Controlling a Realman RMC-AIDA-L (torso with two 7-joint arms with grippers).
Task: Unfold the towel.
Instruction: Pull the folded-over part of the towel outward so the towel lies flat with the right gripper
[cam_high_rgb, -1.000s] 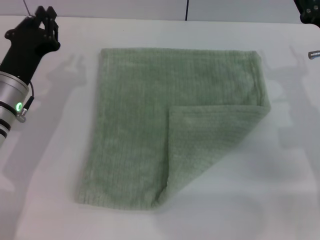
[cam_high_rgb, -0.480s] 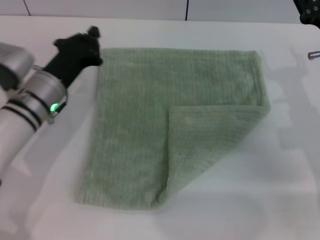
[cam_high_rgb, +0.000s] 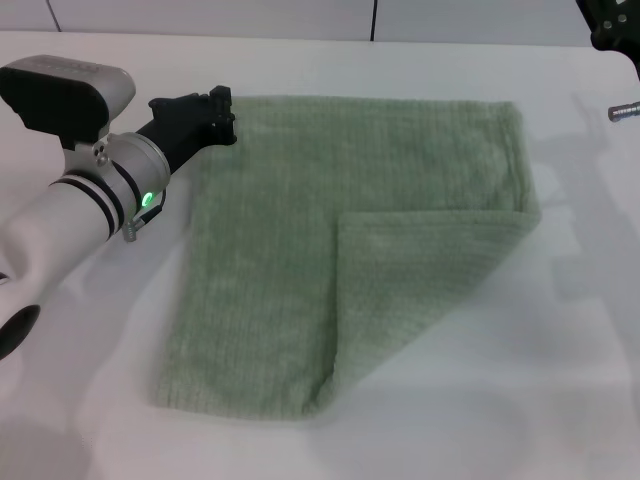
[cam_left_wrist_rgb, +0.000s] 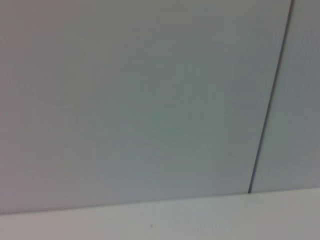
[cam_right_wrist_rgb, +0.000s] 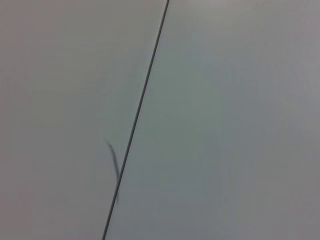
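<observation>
The pale sage-green towel (cam_high_rgb: 290, 220) lies flat on the white table (cam_high_rgb: 560, 380) in the head view. Its near right corner is folded over onto the middle as a triangular flap (cam_high_rgb: 420, 285). My left gripper (cam_high_rgb: 218, 112) is low over the towel's far left corner, with the arm reaching in from the left. My right gripper (cam_high_rgb: 608, 22) stays at the far right edge of the view, well away from the towel. Neither wrist view shows the towel; the left wrist view shows only the wall and the table's edge, the right wrist view only the wall.
A small metal piece (cam_high_rgb: 625, 110) shows at the right edge of the table. A wall with a dark vertical seam (cam_high_rgb: 375, 20) stands behind the table. Bare table surrounds the towel on all sides.
My left arm has swung from the far left of the table inward to the right, bringing its gripper to the towel's far left corner. The towel and the right arm have not moved.
</observation>
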